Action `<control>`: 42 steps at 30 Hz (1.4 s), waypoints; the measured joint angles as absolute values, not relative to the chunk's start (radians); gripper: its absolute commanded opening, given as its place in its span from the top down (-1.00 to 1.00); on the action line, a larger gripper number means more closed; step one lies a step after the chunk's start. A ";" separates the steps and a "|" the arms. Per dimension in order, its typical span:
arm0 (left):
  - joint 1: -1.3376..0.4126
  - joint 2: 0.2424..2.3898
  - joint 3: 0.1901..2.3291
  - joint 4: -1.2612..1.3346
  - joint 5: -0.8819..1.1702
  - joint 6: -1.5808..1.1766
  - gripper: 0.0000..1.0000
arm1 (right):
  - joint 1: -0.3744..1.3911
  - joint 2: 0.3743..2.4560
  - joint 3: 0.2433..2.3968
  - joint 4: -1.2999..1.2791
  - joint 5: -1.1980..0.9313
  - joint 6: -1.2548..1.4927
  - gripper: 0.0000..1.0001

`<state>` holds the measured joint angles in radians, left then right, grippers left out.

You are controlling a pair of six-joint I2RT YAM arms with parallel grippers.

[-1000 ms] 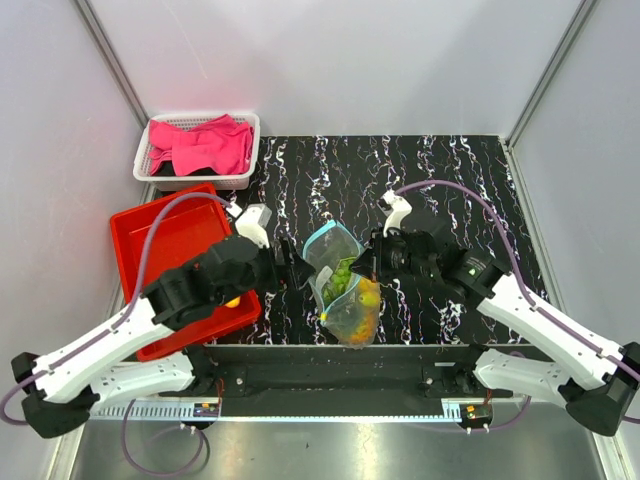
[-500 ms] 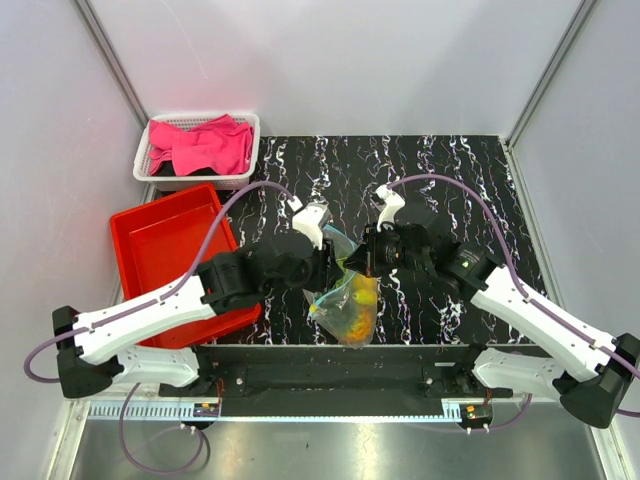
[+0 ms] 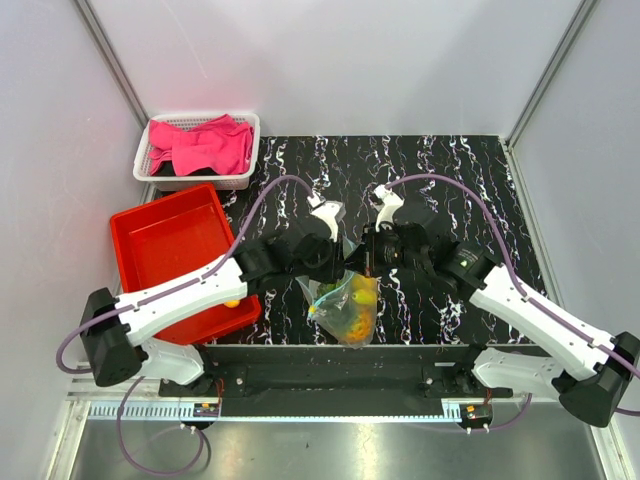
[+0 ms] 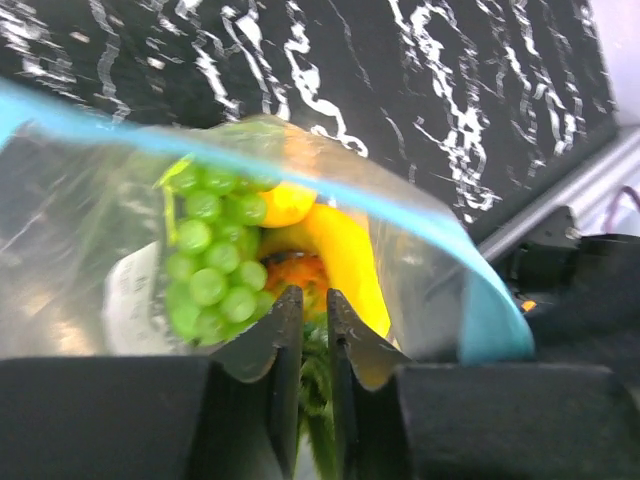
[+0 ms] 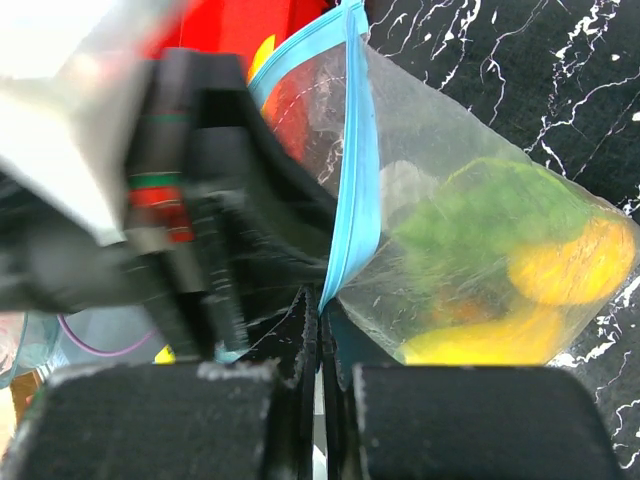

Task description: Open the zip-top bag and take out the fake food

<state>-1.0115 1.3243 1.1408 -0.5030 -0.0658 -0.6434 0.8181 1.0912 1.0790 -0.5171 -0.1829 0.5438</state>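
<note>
The zip-top bag (image 3: 350,308) hangs open over the table's near edge, its clear plastic full of fake food. My right gripper (image 3: 366,262) is shut on the bag's blue zip strip (image 5: 358,170) and holds that edge up. Inside the bag's mouth, my left gripper (image 4: 314,300) has its jaws nearly together and empty above a leafy green fake food piece (image 4: 316,375). Around its tips lie green grapes (image 4: 215,255), a yellow piece (image 4: 345,250) and a bumpy orange fruit (image 4: 300,272). In the right wrist view (image 5: 320,305) the black left arm (image 5: 230,200) fills the bag's opening.
A red tray (image 3: 165,240) sits at the left with a small yellow item (image 3: 232,301) at its near corner. A white basket (image 3: 245,125) with pink cloth (image 3: 205,145) stands at the back left. The black marbled mat (image 3: 450,180) covers the table.
My left gripper has moved right from beside the bag into its mouth, and its jaws have closed from wide to nearly together. The right gripper has kept its hold on the zip strip.
</note>
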 measured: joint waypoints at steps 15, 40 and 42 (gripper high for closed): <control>-0.978 1.356 1.011 -0.293 0.236 -0.688 0.24 | 0.818 1.060 1.073 -0.552 -0.202 0.545 1.00; -1.028 1.355 0.912 -0.171 0.204 -0.805 0.18 | 0.821 1.032 1.035 -0.598 -0.225 0.551 1.00; -1.039 1.355 0.905 -0.161 0.184 -0.818 0.23 | 0.821 1.028 1.031 -0.603 -0.224 0.553 1.00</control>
